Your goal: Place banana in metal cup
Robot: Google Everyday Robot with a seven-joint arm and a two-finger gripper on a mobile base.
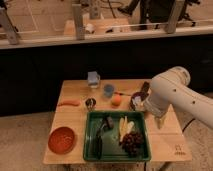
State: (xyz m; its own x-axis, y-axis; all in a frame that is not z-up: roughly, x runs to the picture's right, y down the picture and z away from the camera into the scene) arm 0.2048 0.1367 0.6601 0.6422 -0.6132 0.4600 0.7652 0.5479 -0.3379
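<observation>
Your end effector [160, 121] hangs at the table's [75, 119] right side; you cannot tell its opening. The banana [122, 125] lies left of it in the green tray [89, 141], long axis front-to-back. The metal cup [90, 103] stands beyond the tray.
</observation>
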